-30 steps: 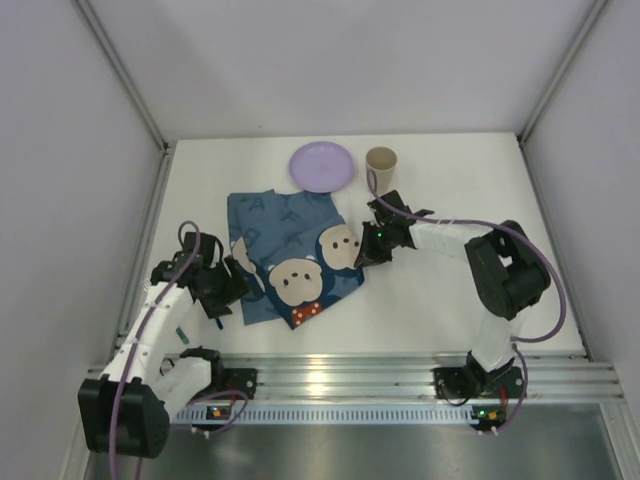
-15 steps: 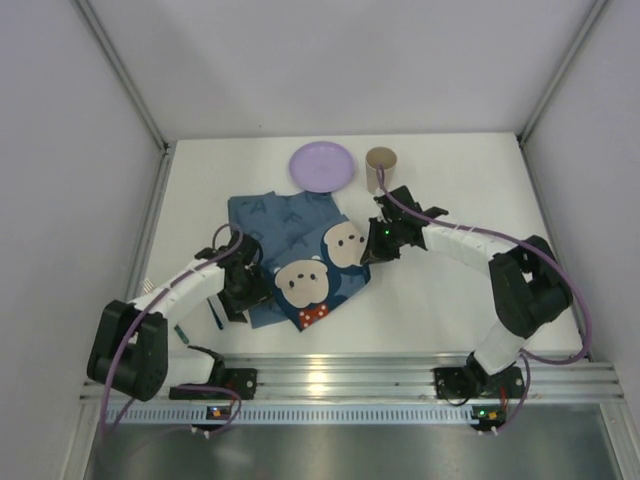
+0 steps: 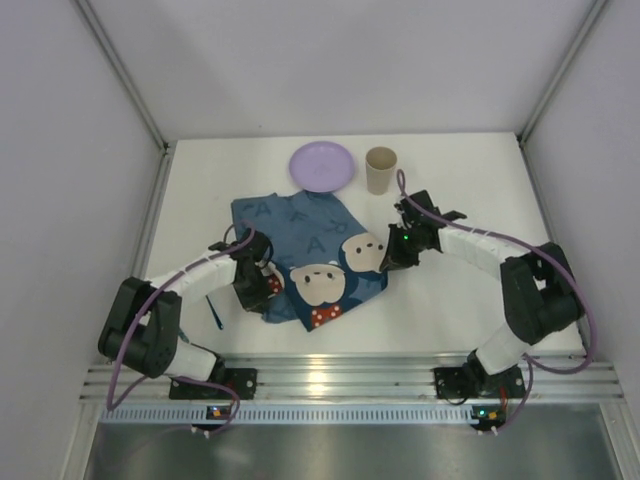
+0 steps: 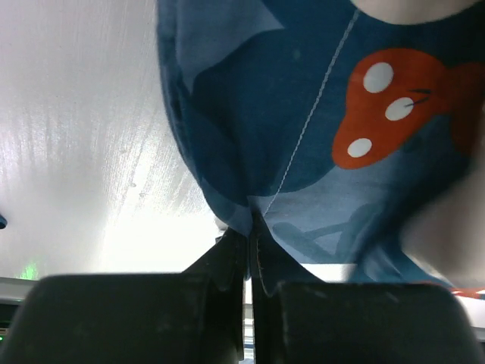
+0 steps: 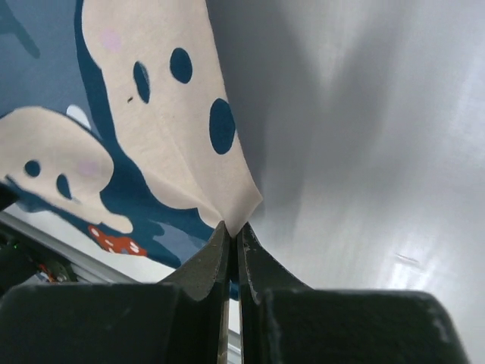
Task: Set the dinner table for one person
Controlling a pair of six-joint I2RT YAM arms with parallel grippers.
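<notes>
My left gripper [image 3: 258,287] sits toward the near-left corner of the desk, jaws pinched tight on a corner of the placemat [image 3: 300,240]. The dinner table [image 3: 450,310] lies under everything, white and matte, from the near rail to the far edge. It is rigid and fixed, nothing I could grasp, and I judge it smooth enough for cloth to slide. The mat is soft, light and limp, rumpled at mid-desk, so its corners are the best hold. A plate [image 3: 322,166] and a cup [image 3: 380,170] stand just beside each other at the far edge. My right gripper [image 3: 388,258], right of centre, is clamped on the mat's opposite corner.
</notes>
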